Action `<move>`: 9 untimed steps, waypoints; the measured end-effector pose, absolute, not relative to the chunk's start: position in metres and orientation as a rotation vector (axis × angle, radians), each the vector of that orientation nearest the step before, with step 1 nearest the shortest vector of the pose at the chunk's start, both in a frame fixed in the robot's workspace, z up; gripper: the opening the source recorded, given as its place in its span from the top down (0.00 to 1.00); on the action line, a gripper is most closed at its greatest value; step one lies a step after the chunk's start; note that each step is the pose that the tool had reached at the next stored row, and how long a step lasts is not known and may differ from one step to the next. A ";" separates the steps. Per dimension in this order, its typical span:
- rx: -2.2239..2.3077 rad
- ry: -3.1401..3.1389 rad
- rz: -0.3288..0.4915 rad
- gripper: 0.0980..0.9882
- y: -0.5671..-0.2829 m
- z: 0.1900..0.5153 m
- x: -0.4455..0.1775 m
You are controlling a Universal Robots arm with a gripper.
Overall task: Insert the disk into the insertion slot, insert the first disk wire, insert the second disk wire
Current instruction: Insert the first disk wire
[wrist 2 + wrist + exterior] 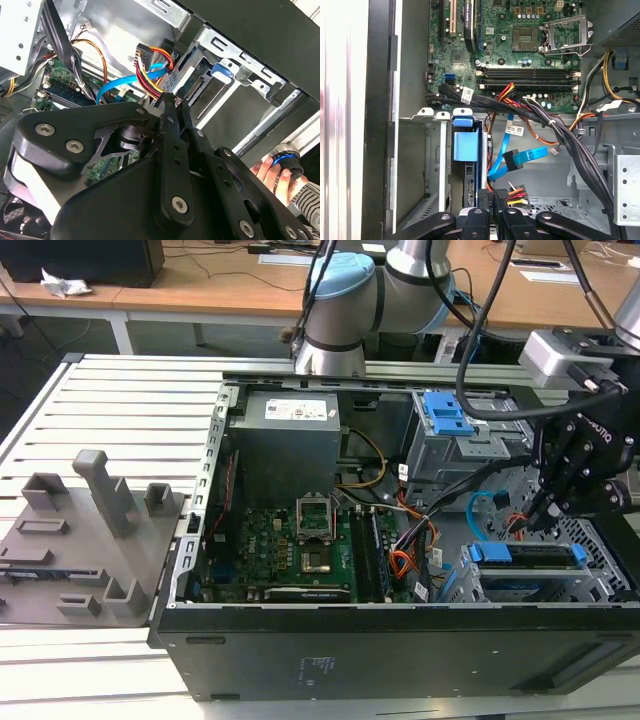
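Closest up we get the gripper (492, 199), its black linkages right at the lens in both wrist views. Its fingers are pinched almost together on the dark plug end of the first disk wire (516, 192), the short red, yellow and black bundle. In the second wrist view those wires run straight down into the fingertips (169, 107). We can't tell whether the plug is seated in the disk or just held against it.

In the first wrist view the disk (470, 185) sits edge-on inside the insertion slot (440, 150), blue carrier tab showing, gripper tips just beside its end. In the exterior view it lies in that silver cage at the exterior view's right of the open computer case (400, 650), with the gripper over its back end.

We mark the second disk wire (500, 162) as loose. The light-blue flat cable loops beside the disk, its dark connector in the air, apart from both disk and gripper.

Rest, quick:
- The motherboard (520, 45) lies flat in the case, and black cables (570, 145) cross between it and the cage.
- The grey bay box (445, 415) with a blue latch stands behind the cage.
- A person's hand (272, 172) is outside the case, on a round thing with a blue ring.
- The case stands on a slatted table (130, 400).
- A grey fixture plate (80, 540) sits at the exterior view's left.
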State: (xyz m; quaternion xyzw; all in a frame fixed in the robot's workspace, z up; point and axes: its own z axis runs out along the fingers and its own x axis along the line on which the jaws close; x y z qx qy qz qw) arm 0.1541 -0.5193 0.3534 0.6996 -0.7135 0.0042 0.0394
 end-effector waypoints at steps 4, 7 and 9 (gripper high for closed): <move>2.145 -2.187 0.012 0.93 -0.523 0.353 0.154; 2.145 -2.187 0.012 0.93 -0.524 0.350 0.154; 2.145 -2.187 0.012 0.93 -0.525 0.350 0.154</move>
